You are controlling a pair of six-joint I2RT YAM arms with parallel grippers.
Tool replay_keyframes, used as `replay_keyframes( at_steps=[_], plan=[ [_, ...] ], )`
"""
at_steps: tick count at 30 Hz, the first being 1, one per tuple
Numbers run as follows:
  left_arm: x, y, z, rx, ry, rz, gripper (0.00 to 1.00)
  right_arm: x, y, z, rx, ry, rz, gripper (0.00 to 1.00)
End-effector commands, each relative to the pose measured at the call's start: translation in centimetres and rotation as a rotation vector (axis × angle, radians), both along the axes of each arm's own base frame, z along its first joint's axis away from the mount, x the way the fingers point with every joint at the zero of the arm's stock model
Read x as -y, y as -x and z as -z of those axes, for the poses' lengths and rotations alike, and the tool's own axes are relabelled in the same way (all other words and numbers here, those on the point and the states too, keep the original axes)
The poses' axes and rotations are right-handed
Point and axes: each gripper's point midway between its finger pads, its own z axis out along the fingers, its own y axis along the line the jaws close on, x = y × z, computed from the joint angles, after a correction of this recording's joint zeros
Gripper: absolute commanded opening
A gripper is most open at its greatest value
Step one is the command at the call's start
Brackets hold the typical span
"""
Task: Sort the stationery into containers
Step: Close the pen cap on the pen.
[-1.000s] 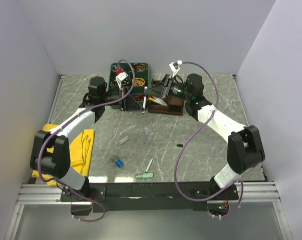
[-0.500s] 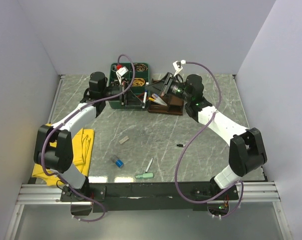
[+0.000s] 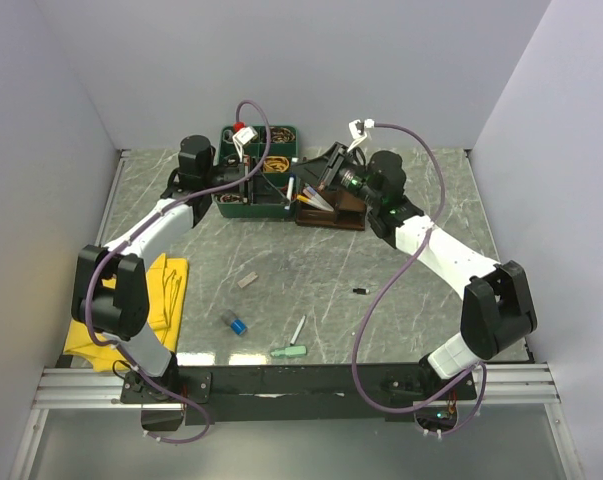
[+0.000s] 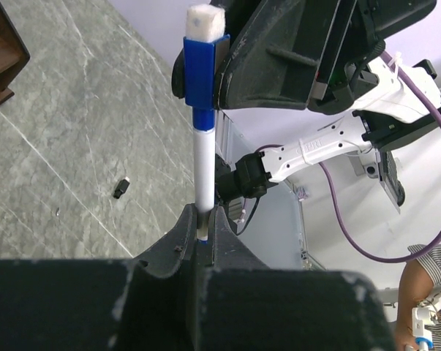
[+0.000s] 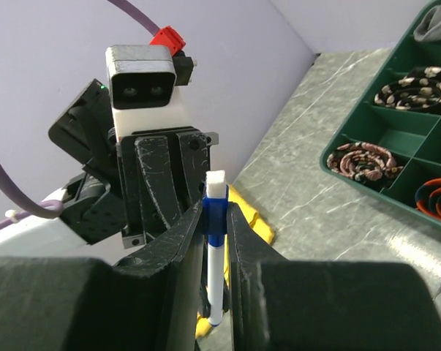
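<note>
A white marker (image 4: 203,164) with a blue cap (image 4: 203,73) is held between both grippers, just in front of the containers in the top view (image 3: 290,188). My left gripper (image 4: 204,219) is shut on its white barrel. My right gripper (image 5: 215,219) is shut on the blue cap (image 5: 215,213). The dark brown wooden organiser (image 3: 343,213) stands at the back under my right gripper. On the table lie a mint eraser (image 3: 289,351), a white pen (image 3: 298,328), a blue-capped piece (image 3: 234,324), a beige bit (image 3: 246,281) and a black bit (image 3: 360,291).
A green compartment tray (image 3: 229,165) with coiled bands stands left of the organiser and shows in the right wrist view (image 5: 396,157). A yellow cloth (image 3: 153,300) lies at the left by my left arm. Grey walls close in the back and sides.
Both grippers have moved a little towards the back, the marker staying between them. The left forearm has swung further back. The loose items on the table have not moved.
</note>
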Motion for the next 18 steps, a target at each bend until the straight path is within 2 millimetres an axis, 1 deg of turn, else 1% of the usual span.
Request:
replay_keyframes(
  at_steps=[1, 6, 7, 8, 9, 10, 13, 16, 18],
  plan=[
    [-0.3, -2.8, -5.9, 0.245, 0.061, -0.117, 0.01, -3.1, 4.7, 4.2, -0.099, 0.117, -0.176, 0.00],
    [-0.4, -3.5, -6.3, 0.265, 0.055, -0.151, 0.01, -3.1, 5.0, 4.7, -0.106, 0.144, -0.169, 0.00],
    [-0.5, -3.9, -6.7, 0.296, 0.051, -0.160, 0.01, -3.2, 5.3, 4.6, -0.086, 0.153, -0.175, 0.00],
    [-0.5, -4.1, -7.0, 0.307, 0.047, -0.168, 0.01, -3.2, 5.4, 4.8, -0.083, 0.163, -0.176, 0.00],
    [-0.6, -4.5, -6.7, 0.299, 0.039, -0.172, 0.01, -3.0, 5.5, 5.2, -0.090, 0.178, -0.171, 0.00],
    [-0.7, -4.7, -7.4, 0.325, 0.040, -0.178, 0.01, -3.0, 5.7, 5.1, -0.081, 0.179, -0.169, 0.00],
    [-1.3, -5.7, -7.7, 0.345, 0.026, -0.212, 0.01, -2.9, 5.9, 5.8, -0.088, 0.197, -0.171, 0.00],
    [-1.5, -5.8, -7.8, 0.354, 0.021, -0.214, 0.01, -3.0, 6.2, 6.1, -0.085, 0.194, -0.186, 0.00],
    [-1.6, -5.5, -7.8, 0.351, 0.022, -0.209, 0.01, -3.1, 6.1, 5.6, -0.063, 0.188, -0.190, 0.00]
  ],
)
